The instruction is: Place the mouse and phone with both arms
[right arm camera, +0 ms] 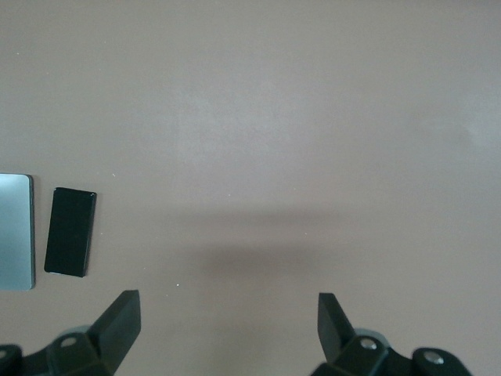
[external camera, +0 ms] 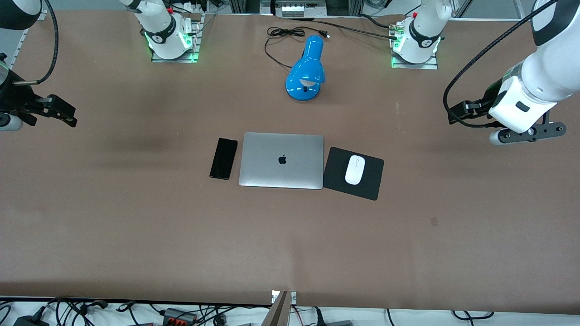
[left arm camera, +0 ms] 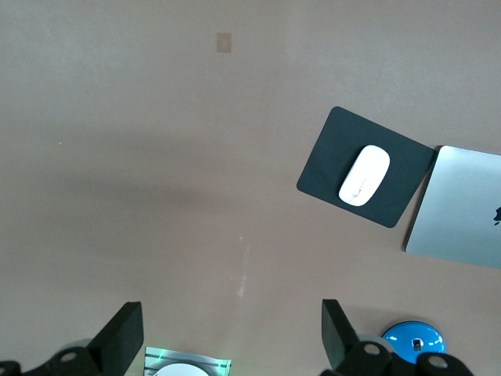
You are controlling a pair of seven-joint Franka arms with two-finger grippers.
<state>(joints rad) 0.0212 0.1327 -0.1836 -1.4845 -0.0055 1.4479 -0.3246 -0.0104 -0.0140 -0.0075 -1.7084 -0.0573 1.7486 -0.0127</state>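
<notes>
We judge the mouse (external camera: pixel 355 169) light and slick, best pinched across its sides; the phone (external camera: pixel 224 158) lies thin, edge-grip; both grippers (left arm camera: pixel 232 335) (right arm camera: pixel 228 327) hover, fingers wide.

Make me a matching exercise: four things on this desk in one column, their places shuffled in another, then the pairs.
1. small white oval mouse
2. slim black glossy phone
3. closed silver laptop
4. blue desk lamp

A. between phone and black square mouse pad
B. farthest from the front camera
C. on the mouse pad
D. beside the laptop, toward the right arm's end

Pairs: 1-C, 2-D, 3-A, 4-B
</notes>
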